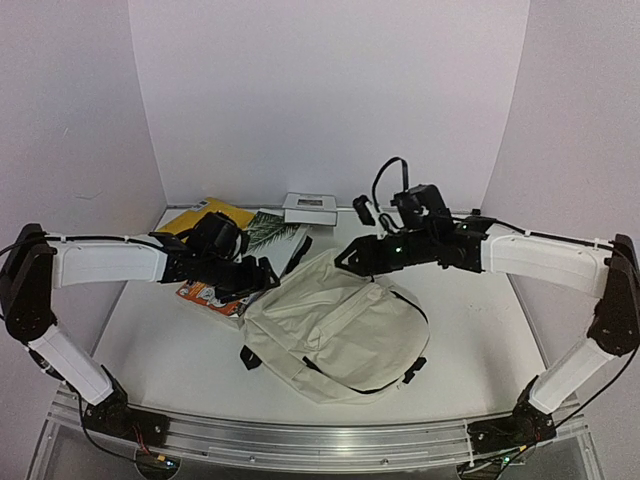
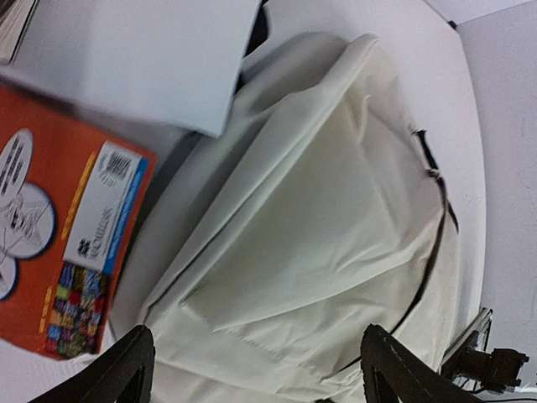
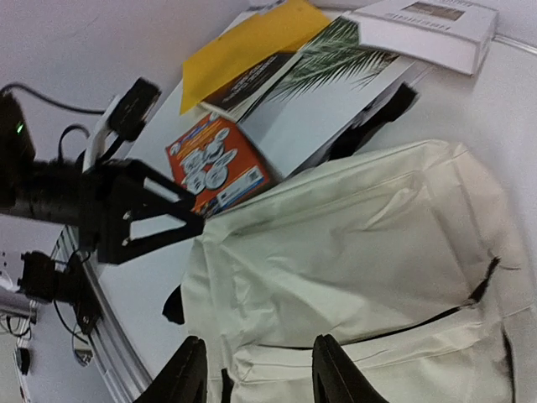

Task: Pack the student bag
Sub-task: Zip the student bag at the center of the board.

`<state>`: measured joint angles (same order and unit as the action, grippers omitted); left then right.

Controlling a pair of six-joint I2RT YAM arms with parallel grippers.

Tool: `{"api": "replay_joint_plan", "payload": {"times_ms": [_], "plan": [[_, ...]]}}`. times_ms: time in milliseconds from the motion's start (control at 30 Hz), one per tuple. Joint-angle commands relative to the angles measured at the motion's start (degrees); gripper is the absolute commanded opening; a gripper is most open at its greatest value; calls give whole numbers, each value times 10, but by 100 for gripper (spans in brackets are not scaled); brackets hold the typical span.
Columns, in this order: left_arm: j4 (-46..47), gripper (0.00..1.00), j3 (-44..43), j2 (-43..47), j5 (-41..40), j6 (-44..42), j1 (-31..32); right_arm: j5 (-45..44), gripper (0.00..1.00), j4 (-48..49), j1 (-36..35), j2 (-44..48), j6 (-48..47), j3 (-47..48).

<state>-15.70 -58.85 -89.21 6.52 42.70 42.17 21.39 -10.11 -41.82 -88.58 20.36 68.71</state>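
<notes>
The left gripper has its fingers wide apart and holds nothing. The student bag lies just below it. The right gripper stands apart above the same bag. An orange book lies near the left gripper.

Your white table carries the bag, lying flat beneath both the left gripper and the right gripper. Just outside your left gripper sits an orange book, touching a palm-leaf book, with a yellow book behind them. Farther out, past both grippers, rests a white box.
</notes>
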Motion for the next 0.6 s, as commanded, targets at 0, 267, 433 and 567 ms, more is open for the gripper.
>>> {"api": "replay_joint_plan", "payload": {"times_ms": [0,267,433,567], "plan": [[0,85,81,61,65,80,-35,12,40,-60,-82,-44,-6,28],[74,77,190,82,112,162,-49,-75,34,-119,-196,-149,17,77],[131,71,229,47,148,191,-49,-92,31,-132,-217,-205,33,90],[150,69,233,24,161,194,-49,-97,29,-139,-217,-227,38,100]]}}
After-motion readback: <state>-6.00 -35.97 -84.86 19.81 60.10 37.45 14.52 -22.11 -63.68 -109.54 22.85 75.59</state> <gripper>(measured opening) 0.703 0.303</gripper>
